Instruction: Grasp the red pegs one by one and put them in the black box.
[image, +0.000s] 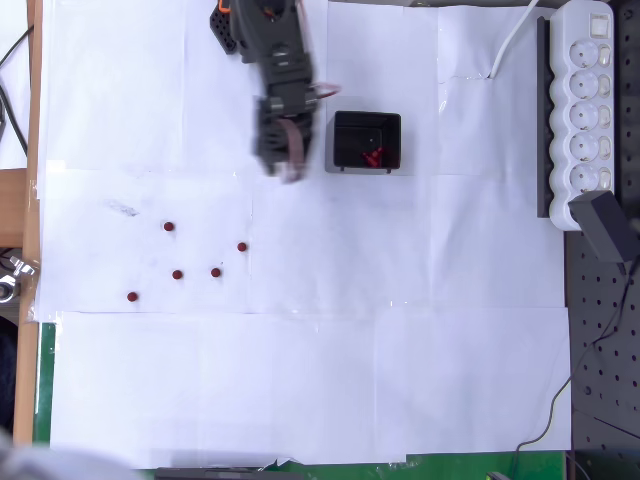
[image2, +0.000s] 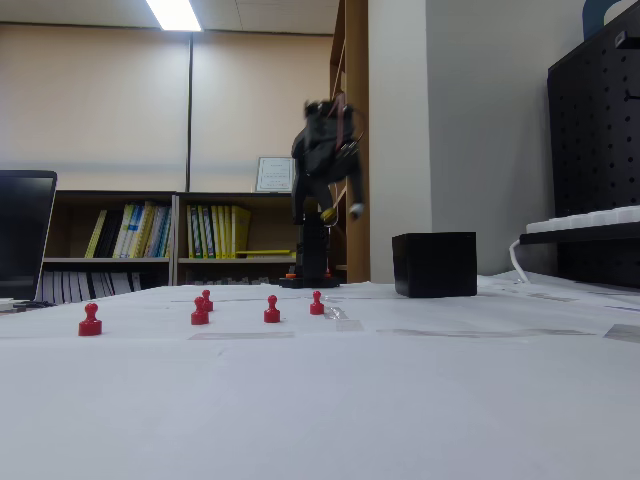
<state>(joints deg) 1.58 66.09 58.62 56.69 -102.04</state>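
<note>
Several red pegs lie spread over the white paper left of centre, among them one (image: 168, 227), another (image: 242, 246) and a third (image: 132, 297). In the fixed view they stand in a loose row, from the leftmost peg (image2: 90, 320) to the rightmost peg (image2: 317, 303). The black box (image: 362, 132) sits right of the arm with a few red pegs (image: 372, 156) inside; it shows as a dark cube (image2: 434, 264) in the fixed view. My gripper (image: 290, 168) hangs raised above the table (image2: 338, 208), just left of the box. It is blurred, and its jaws cannot be made out.
A white power strip (image: 585, 100) with a black plug (image: 605, 225) lies along the right edge, its cable running across the top. A black pegboard (image: 605, 340) borders the paper at right. White paper stretches wide below the pegs.
</note>
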